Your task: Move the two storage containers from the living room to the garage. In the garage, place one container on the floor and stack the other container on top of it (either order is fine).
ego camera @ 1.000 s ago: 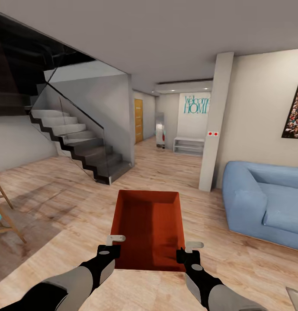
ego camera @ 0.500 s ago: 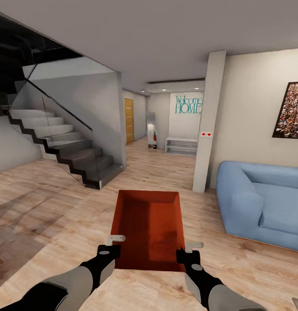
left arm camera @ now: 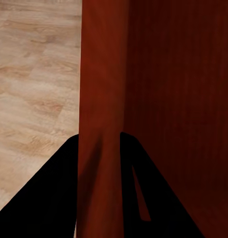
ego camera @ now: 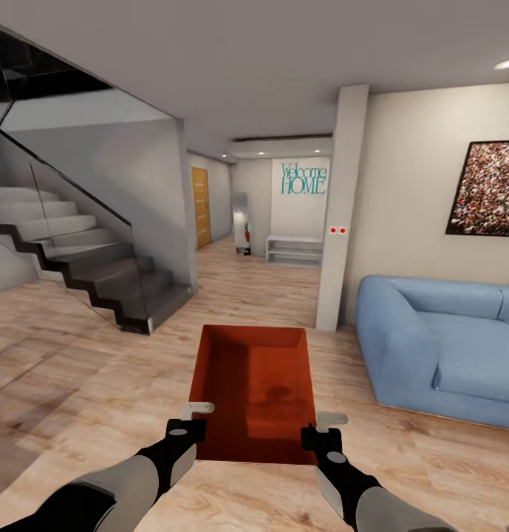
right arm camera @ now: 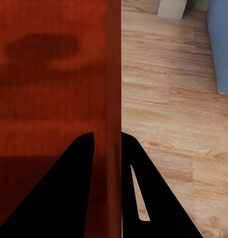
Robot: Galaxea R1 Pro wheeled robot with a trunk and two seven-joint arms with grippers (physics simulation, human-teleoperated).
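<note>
Your left gripper and right gripper each pinch a side wall of the red-orange open box; its long side points ahead toward the hallway.

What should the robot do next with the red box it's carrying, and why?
Probably roll on toward the hallway. Both grippers, left and right, clamp the storage container by its side walls, and the wood floor and blue sofa show it's not in the garage.
</note>
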